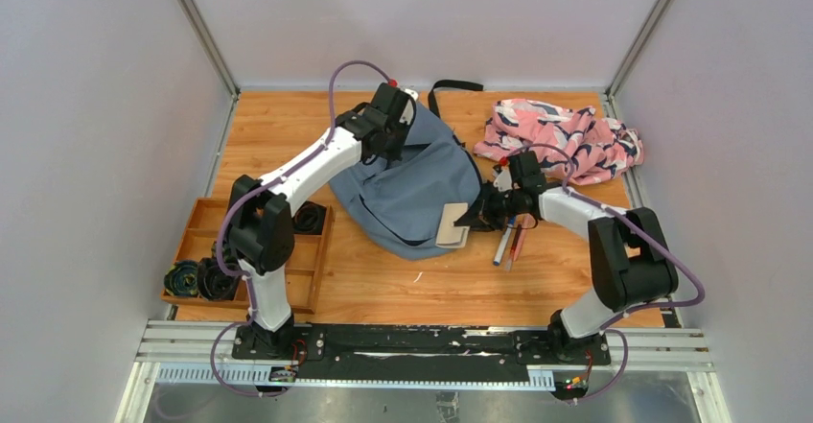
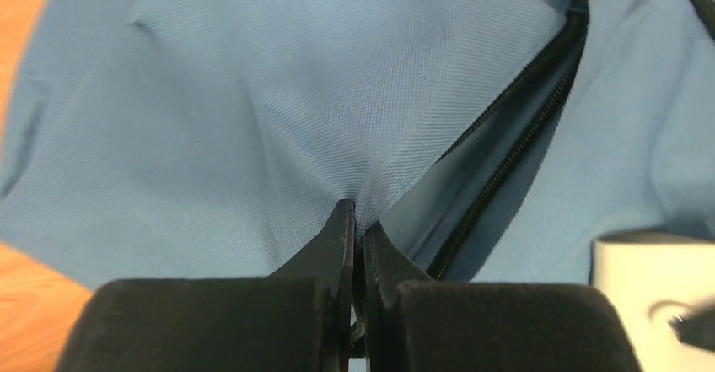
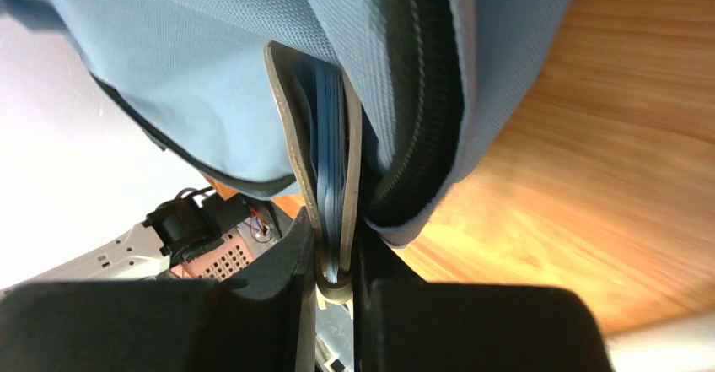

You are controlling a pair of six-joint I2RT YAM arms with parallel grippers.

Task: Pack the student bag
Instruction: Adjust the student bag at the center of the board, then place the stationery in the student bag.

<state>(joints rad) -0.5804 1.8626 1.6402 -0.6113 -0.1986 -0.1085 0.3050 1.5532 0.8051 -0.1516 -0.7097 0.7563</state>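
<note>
Seen from above, a wooden worktop (image 1: 403, 289) is enclosed by pale walls. The largest item on it, a soft grey-blue student bag (image 1: 412, 178), lies slumped at the centre and a little toward 12 o'clock, with a black strap poking out at its far end. The left arm (image 1: 297, 169), white with black joints, rises from 7 o'clock and reaches to the bag's 10 o'clock edge. The right arm (image 1: 585, 207) comes from 5 o'clock and bends in to the bag's 4 o'clock corner. A crumpled pink, white and navy patterned cloth (image 1: 561, 140) lies at 2 o'clock, just beside the bag. A shallow wooden tray (image 1: 321, 250) with compartments sits at 8 o'clock, partly under the left arm. A beige-covered notebook (image 1: 452, 224) is held over the bag's near corner. In the right wrist view, the right tool (image 3: 331, 220) is clamped on this notebook's edge, with blue-tinted pages between the covers and the bag's dark zipper seam pressed against it. In the left wrist view, the left tool (image 2: 358, 218) is closed on a pinch of the bag's fabric, and creases fan out from its tips. An open zipper (image 2: 506, 136) runs off toward 1 o'clock beside them. Black rolls (image 1: 197, 279) rest in the tray's near-left compartments. A few pens (image 1: 508, 241) lie on the bare wood at 4 o'clock, beneath the right wrist.
</note>
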